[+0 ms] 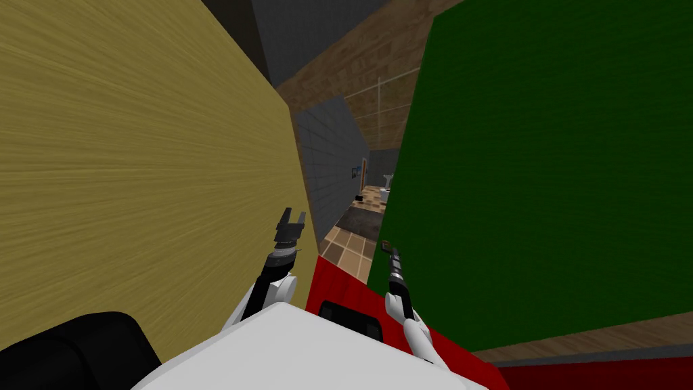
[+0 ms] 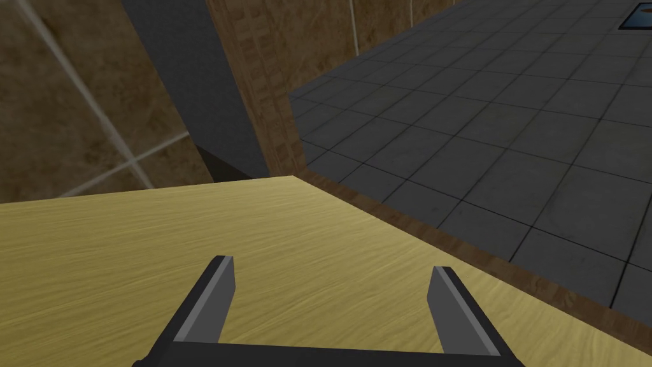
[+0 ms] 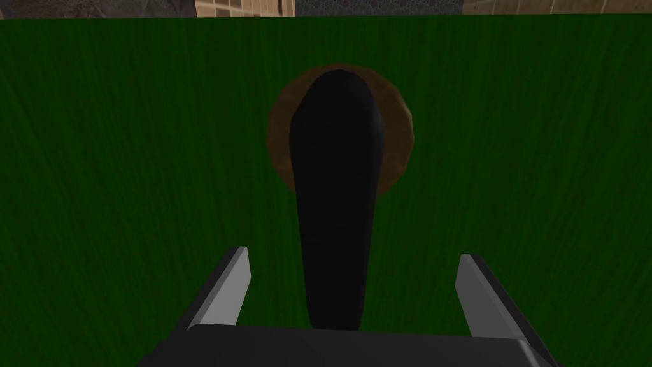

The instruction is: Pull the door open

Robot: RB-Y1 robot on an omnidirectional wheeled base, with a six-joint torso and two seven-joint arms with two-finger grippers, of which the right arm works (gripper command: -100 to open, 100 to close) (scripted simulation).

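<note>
right tool (image 3: 353, 255) wide astride lever (image 3: 335, 191) on green door (image 3: 127, 159) | long axis points at tool | left tool (image 2: 332, 265) wide

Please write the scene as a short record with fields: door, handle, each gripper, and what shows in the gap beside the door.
door: green panel, faced by the right gripper
handle: black lever on a round brown plate, lying between the right gripper's fingers, not clamped
right gripper: open, at the handle
left gripper: open, over a yellow wood-grain surface
gap: tiled floor between that surface and the door
</note>
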